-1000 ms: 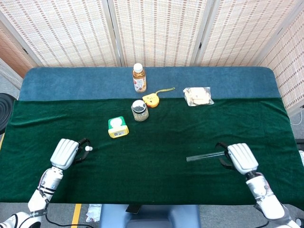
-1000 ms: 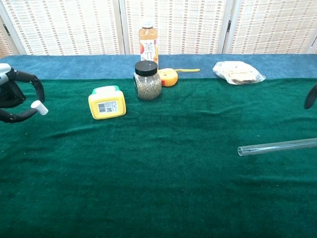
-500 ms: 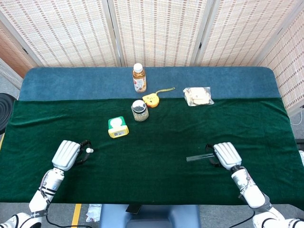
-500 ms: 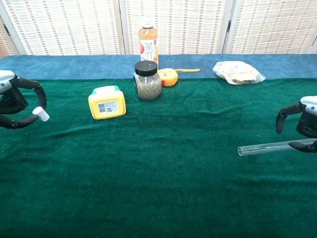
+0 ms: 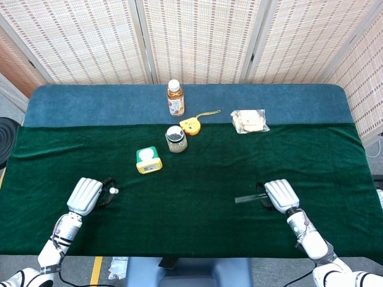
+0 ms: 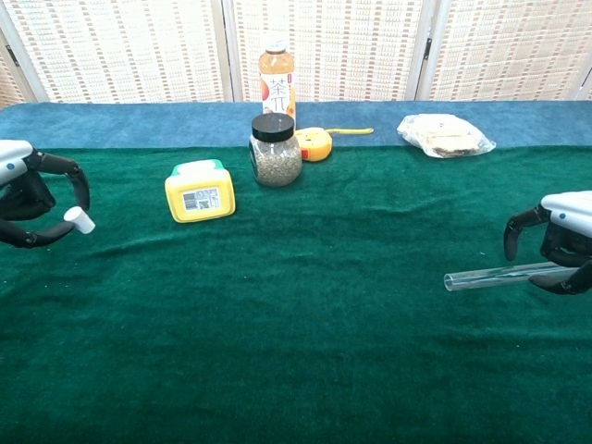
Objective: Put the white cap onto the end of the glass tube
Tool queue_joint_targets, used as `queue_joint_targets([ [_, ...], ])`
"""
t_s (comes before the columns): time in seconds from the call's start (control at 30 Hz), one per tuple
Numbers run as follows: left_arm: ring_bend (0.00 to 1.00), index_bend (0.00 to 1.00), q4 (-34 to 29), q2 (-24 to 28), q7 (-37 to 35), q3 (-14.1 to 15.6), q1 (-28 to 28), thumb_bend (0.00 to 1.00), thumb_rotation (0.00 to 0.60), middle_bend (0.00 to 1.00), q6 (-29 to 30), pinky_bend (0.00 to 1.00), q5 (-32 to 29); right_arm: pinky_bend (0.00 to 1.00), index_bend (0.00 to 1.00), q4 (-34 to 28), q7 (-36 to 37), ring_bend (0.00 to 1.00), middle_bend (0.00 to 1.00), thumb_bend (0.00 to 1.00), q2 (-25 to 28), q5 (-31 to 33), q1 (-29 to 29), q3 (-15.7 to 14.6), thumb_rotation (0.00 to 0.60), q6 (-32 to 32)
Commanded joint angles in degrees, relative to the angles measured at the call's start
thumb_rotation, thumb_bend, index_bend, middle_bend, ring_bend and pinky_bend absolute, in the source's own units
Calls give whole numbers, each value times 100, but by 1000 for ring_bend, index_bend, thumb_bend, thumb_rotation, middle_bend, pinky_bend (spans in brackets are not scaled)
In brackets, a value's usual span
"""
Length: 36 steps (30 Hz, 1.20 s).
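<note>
Head view frames are being filled mostly by the bench (image 5: 191, 173), which is being covered by a dark green cloth (image 5: 197, 227) in front and a blue strip toward 12 o'clock. At about 7 o'clock the left hand (image 5: 85, 195) is being held low over the cloth; in the chest view its dark fingers (image 6: 55, 168) are being curled round, and the white cap (image 6: 78, 220) is being pinched at their tips, clear of the cloth. At about 5 o'clock the right hand (image 5: 280, 194) is being held over one end of the glass tube (image 6: 490, 275), with its fingers arched above and a lower finger against the tube from the front; whether the tube is being gripped or only touched cannot be told. The tube is being left lying flat on the green cloth, its open end pointing toward 9 o'clock, well apart from the cap.

Toward 12 o'clock a tea bottle (image 5: 175, 98) is being kept upright on the blue strip. Just in front of it a black-lidded jar (image 6: 275, 150) is being shown, with a yellow tape measure (image 6: 316, 143) beside it, a yellow box (image 6: 199, 191) toward 10 o'clock, and a clear bag (image 6: 444, 134) toward 1 o'clock.
</note>
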Motion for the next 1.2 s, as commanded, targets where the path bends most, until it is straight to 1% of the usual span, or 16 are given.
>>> queue_joint_targets([
  [0.03, 957, 612, 8, -9, -3, 1, -1, 479, 600, 1000, -15, 838, -5, 1000, 426, 61, -60, 1000, 962, 408, -30, 52, 13, -11, 600, 1],
  [0.43, 958, 612, 72, -43, -17, -26, -9, 479, 600, 1000, -64, 838, -45, 1000, 477, 140, -194, 1000, 962, 408, -90, 235, 110, -34, 600, -124],
  [0.87, 958, 612, 116, -48, -55, -41, 6, 479, 600, 1000, -58, 838, -56, 1000, 599, 94, -239, 1000, 962, 407, -82, 359, 191, -25, 600, -165],
  [1.0, 958, 612, 100, -19, -114, -77, 5, 479, 600, 1000, -32, 838, -61, 1000, 662, 18, -201, 1000, 962, 407, -31, 353, 207, -22, 600, -159],
  [1.07, 958, 612, 33, 42, -227, -135, 3, 479, 600, 1000, -3, 838, -86, 1000, 691, -94, -127, 1000, 963, 421, 20, 281, 205, -15, 600, -101],
  [1.13, 958, 612, -48, 118, -351, -192, -2, 479, 600, 1000, 22, 838, -104, 1000, 723, -231, -27, 1000, 968, 478, 80, 203, 203, -8, 600, -53],
  [1.2, 958, 612, -200, 247, -566, -300, -7, 480, 600, 1000, 93, 838, -125, 1000, 744, -518, 196, 1000, 976, 522, 188, 76, 218, 19, 600, -23],
])
